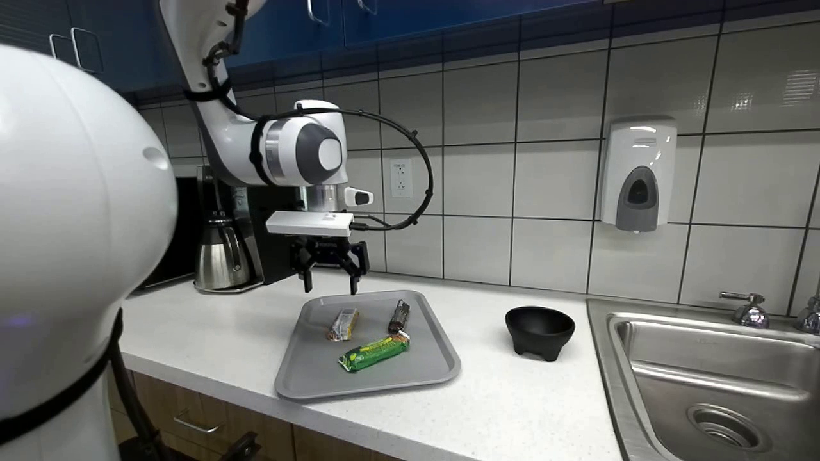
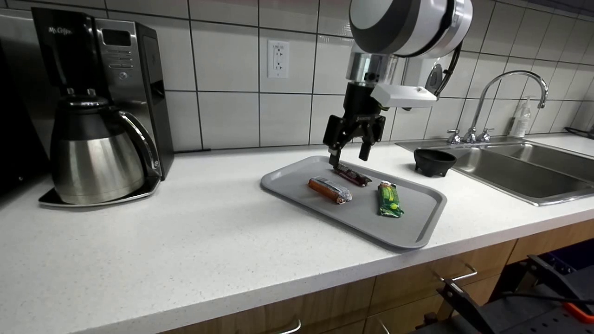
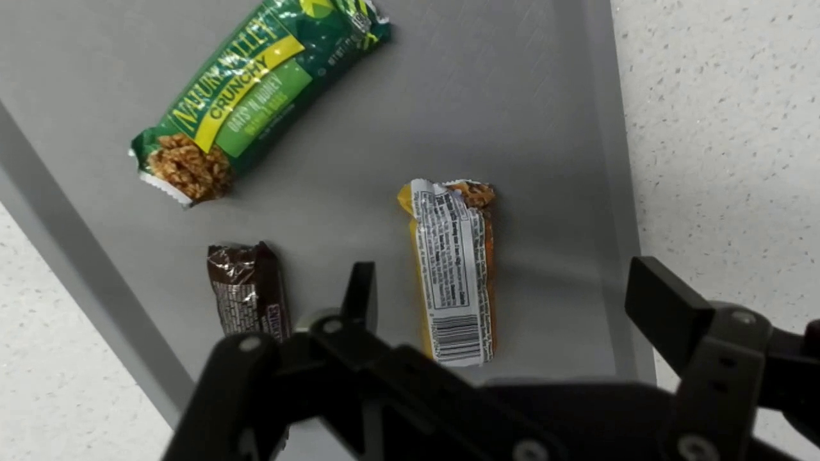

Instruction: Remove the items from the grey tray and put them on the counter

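Worktop (image 2: 185, 260), white and finely speckled, stretches across both exterior views above wood-coloured drawer fronts (image 2: 408, 283). My white arm (image 1: 240, 150) reaches over it. A steel sink (image 1: 614, 365) is set into it, and a coffee maker (image 2: 125, 88) with a steel carafe (image 2: 97, 162) stands on it, well apart from the sink. Between these two the grey tray (image 1: 314, 368) lies flat on the worktop, and all three wrapped items (image 1: 375, 352) are on the tray. My hand (image 1: 330, 286) hangs above the tray, pointing down; I have it released, its fingers wide apart and clear of the items. A black bowl (image 1: 540, 330) stands upright on its short feet on the worktop, between the tray and the sink, apart from both. Among the items, I make the green bar (image 3: 256, 96) the largest: it lies aslant, label up, its end with the granola picture near the dark bar (image 3: 250, 288) but apart from it. The pale bar (image 3: 455, 275) lies with its small print and barcode facing up, and my wrist view shows it in the gap between the fingers. The dark bar lies roughly parallel to the pale one, and a finger hides part of it from me in that same view.
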{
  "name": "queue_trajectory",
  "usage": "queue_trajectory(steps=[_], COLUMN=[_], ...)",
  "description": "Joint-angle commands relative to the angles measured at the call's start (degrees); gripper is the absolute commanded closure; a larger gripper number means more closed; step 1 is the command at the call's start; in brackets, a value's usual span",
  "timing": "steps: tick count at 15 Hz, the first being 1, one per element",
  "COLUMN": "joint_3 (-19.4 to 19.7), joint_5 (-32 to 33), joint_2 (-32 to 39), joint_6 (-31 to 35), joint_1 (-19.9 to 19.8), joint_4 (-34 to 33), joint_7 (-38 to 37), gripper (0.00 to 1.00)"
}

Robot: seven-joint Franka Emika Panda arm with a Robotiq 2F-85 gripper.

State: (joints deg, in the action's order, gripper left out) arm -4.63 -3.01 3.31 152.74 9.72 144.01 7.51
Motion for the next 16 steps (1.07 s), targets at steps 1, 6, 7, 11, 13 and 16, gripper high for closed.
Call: queue_trajectory(steps=[1, 6, 7, 11, 13, 16], joint_3=[-1.7, -1.8, -1.7, -1.1, -0.8, -0.4], joint_5=[-0.6, 1.7, 2.3, 4.5, 5.7, 6.6], joint_2=[4.4, 8.3, 9.0, 11.7, 13.1, 14.9], joint_6=[-0.3, -0.7, -0.6, -0.5, -0.5, -0.6], joint_1=[-1.0, -1.0, -0.9, -0.5, -0.4, -0.3], joint_4=[-4.0, -6.4, -6.7, -8.2, -9.2, -10.6], joint_7=[1.4, -0.4, -0.9, -2.2, -2.9, -3.7], gripper=[0.0, 0.0, 0.0, 0.0, 0.0, 0.0])
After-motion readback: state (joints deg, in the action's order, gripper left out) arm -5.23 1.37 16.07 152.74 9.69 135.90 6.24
